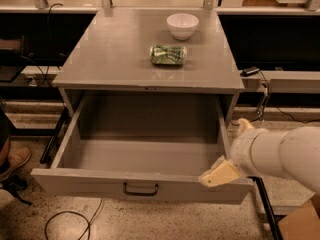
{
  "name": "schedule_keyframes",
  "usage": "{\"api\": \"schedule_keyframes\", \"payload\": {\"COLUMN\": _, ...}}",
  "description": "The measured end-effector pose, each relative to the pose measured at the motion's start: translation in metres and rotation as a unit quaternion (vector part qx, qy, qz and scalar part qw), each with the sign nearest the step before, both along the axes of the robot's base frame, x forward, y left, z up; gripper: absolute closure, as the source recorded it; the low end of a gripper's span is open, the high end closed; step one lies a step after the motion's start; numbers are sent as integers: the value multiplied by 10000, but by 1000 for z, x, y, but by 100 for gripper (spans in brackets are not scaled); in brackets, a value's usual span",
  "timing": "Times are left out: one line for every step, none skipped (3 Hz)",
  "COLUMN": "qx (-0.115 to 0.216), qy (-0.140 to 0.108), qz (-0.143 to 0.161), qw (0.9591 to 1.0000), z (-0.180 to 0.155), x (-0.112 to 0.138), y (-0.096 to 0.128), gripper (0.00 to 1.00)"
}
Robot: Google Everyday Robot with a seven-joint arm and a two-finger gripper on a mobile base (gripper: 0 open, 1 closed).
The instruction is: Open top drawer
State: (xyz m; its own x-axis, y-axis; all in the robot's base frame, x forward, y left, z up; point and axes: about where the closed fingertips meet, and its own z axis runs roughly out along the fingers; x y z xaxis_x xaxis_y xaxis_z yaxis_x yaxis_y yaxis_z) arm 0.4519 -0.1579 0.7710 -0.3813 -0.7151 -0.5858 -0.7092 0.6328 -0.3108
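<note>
The top drawer (100, 184) stands pulled far out of the grey cabinet, and its deep grey interior (145, 154) shows nothing in it. Its small dark bar handle (140, 189) sits at the centre of the flat front. My gripper (231, 150) is at the drawer's front right corner, on the end of the white arm (285, 156) that comes in from the right. Its two cream fingers are spread apart: one fingertip (216, 174) lies over the front rim, the other (244, 125) is outside the right wall. It holds nothing.
A white bowl (182, 25) and a crumpled green can (168, 54) rest on the cabinet top (110, 54). A shoe (14, 161) and cables (70, 224) lie on the floor at left. A black leg (264, 209) and a cardboard box (300, 224) are at lower right.
</note>
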Motion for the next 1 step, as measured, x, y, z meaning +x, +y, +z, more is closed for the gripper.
{"api": "schedule_keyframes", "payload": {"qx": -101, "qy": -378, "qz": 31, "qw": 9992, "z": 36, "x": 19, "y": -11, "gripper": 0}}
